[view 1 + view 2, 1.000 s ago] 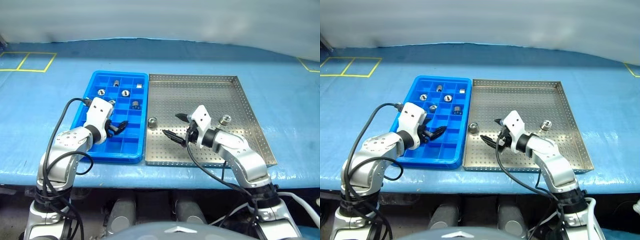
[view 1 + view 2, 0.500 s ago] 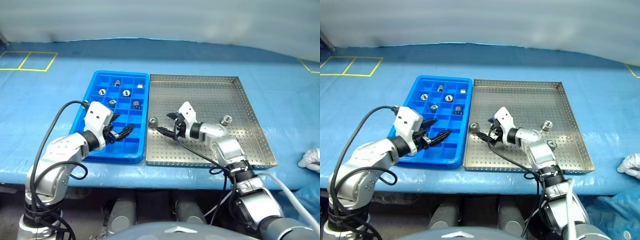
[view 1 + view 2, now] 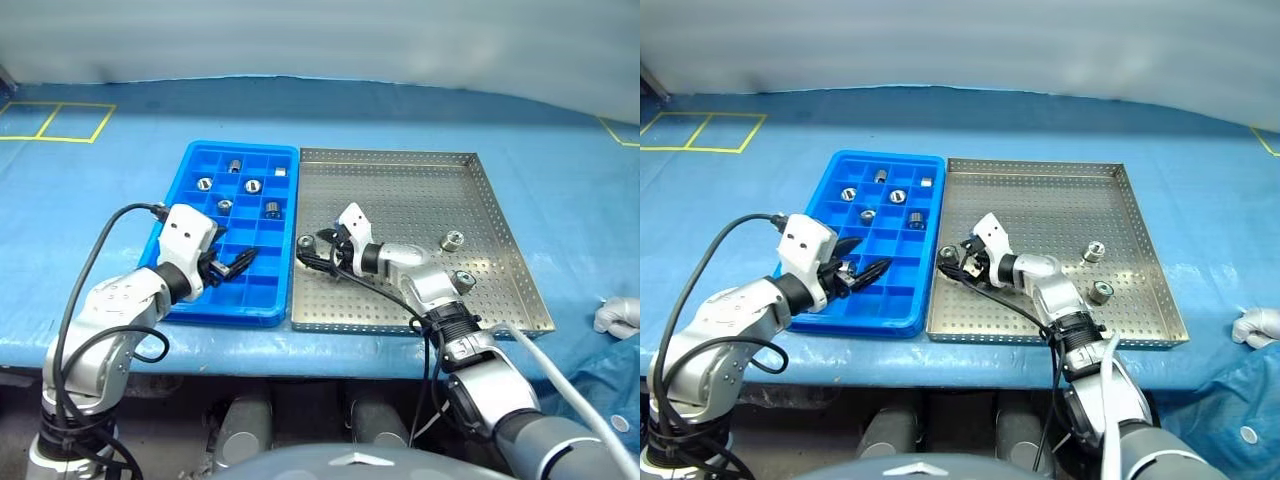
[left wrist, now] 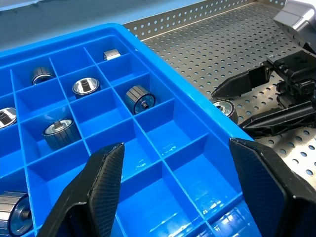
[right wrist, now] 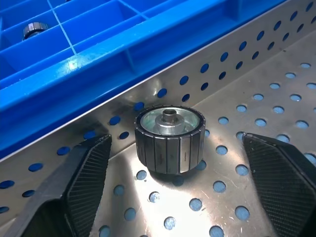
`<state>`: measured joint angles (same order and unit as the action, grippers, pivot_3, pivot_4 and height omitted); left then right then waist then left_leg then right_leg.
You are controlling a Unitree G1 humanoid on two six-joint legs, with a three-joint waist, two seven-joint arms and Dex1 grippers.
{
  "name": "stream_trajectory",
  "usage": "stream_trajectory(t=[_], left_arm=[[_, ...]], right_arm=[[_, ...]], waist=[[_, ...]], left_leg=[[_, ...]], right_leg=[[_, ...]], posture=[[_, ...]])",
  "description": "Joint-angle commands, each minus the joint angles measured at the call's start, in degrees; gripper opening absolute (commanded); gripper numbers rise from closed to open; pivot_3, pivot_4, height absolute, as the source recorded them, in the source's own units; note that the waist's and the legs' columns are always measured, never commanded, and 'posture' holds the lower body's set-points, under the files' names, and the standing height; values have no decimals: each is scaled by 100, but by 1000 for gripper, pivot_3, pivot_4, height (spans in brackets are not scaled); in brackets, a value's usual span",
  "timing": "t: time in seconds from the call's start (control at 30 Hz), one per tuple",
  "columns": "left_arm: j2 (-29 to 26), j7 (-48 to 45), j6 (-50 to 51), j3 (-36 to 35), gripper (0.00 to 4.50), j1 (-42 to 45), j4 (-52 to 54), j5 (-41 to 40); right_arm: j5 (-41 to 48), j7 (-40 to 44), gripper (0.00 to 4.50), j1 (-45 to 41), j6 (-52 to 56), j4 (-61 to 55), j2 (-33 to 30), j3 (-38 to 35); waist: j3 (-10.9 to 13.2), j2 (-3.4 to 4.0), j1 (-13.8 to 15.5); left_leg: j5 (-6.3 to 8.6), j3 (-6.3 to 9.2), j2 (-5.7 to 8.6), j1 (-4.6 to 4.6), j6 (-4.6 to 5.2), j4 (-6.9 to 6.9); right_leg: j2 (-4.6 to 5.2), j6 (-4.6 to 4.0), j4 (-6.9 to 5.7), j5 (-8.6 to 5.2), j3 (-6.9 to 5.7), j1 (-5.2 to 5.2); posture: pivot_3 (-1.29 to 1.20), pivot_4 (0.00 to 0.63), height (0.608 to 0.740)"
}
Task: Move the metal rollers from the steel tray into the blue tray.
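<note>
From the head views, the blue tray [image 3: 232, 232] and the steel tray [image 3: 420, 190] lie side by side on the blue-covered bench [image 3: 120, 180], their long edges touching. Six rollers sit in compartments at the far end of the blue tray. Three rollers are on the steel tray: one [image 3: 306, 242] close to its left rim beside the blue tray, and two [image 3: 452, 240] [image 3: 463, 281] towards its right side.

The right end effector [image 3: 314, 254] reaches low across the steel tray to the left-hand roller. The right wrist view shows what the head views cannot: that roller [image 5: 169, 139] stands upright on the perforated metal, dark ribbed side and silver face with a centre hole, just beside the rim, with one black finger [image 5: 74, 185] on each side and a clear gap to both. The fingers are spread wide and hold nothing.

The left end effector [image 3: 232, 264] hovers over the near compartments of the blue tray, fingers apart and empty. The left wrist view adds a seventh roller [image 4: 14, 215] in a near compartment, and the right end effector's fingers flanking the roller [image 4: 224, 108] beyond the blue rim.

A person's gloved hand [image 3: 618, 316] rests at the bench's right edge.
</note>
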<state>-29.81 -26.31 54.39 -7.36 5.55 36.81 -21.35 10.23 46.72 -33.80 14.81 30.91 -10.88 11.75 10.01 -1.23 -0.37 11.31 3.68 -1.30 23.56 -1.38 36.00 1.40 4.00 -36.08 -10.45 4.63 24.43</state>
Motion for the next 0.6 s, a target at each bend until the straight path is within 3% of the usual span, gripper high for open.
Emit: stream_trajectory(t=[0.03,0.13,0.6], left_arm=[[-76,52,-109,-41,3705,-1,147,-10],[-76,63,-108,-19,3705,-23,140,-21],[154,603,6,-127,3705,-55,-83,81]], right_arm=[[41,83,3243,-128,-135,-63,65,-127],[33,5,2273,-92,-167,-155,67,-189],[-192,-252,2273,-59,177,-1620,-179,-75]], waist=[[0,0,2],[0,0,3],[1,2,10]], left_leg=[[0,1,0,0,0,0],[0,1,0,1,0,0],[0,3,0,0,0,-4]], right_leg=[[0,0,0,0,0,0],[0,0,0,0,-1,0],[0,-1,-1,-1,-2,3]], posture=[[206,150,740],[203,150,740],[219,150,740]])
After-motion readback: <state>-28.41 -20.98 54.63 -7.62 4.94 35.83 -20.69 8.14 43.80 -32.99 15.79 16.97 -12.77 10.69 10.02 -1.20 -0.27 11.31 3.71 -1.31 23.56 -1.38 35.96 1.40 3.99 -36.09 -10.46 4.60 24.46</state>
